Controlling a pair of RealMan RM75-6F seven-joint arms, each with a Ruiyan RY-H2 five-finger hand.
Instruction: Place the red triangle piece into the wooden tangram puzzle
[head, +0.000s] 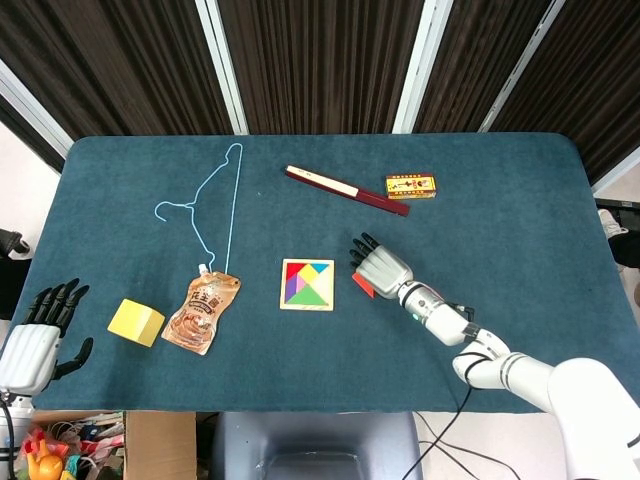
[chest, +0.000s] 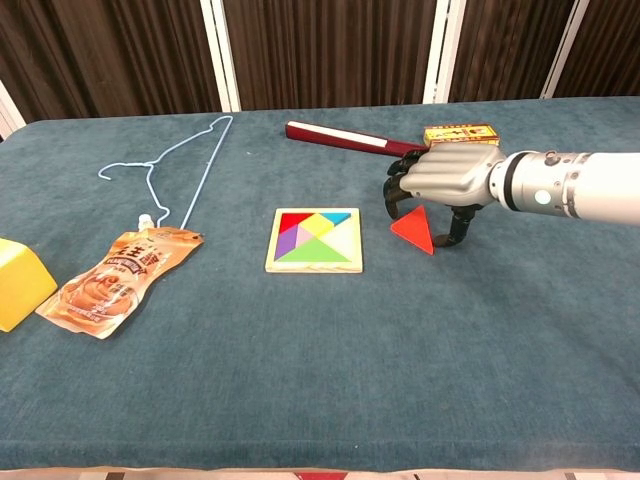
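The square wooden tangram puzzle tray (chest: 314, 241) holds coloured pieces. Right hand (chest: 446, 178) arches over the flat red triangle piece (chest: 415, 230), fingers (chest: 395, 189) spread, apex between them pointing away.

Right hand (chest: 445, 180) reached out palm-down, arm extended across the table from the robot's right — fingers (chest: 394, 192) curled downward and spread, thumb hanging apart on the near side. Nothing gripped between them. Left hand (head: 30, 340) held low at the robot's left, off the table edge — fingers straight, apart, pointing up and away, holding nothing.
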